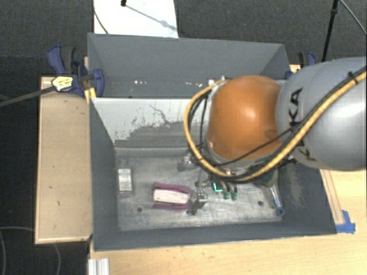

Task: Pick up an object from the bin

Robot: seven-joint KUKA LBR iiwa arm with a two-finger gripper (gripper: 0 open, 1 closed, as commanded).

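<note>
One grey bin point(104, 171) holds few things. Over its right middle the arm point(327, 119) hangs, its gripper point(198, 202) low at the right end of a flat purple-and-white packet point(169, 196). The packet lies front-centre, long axis left-right. Gripper opening: cannot tell. A small pale block point(124, 180) lies farther left.

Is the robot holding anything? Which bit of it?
It cannot be told. The gripper is down at the right end of the flat purple and white thing, but a grip on it is not visible.
</note>
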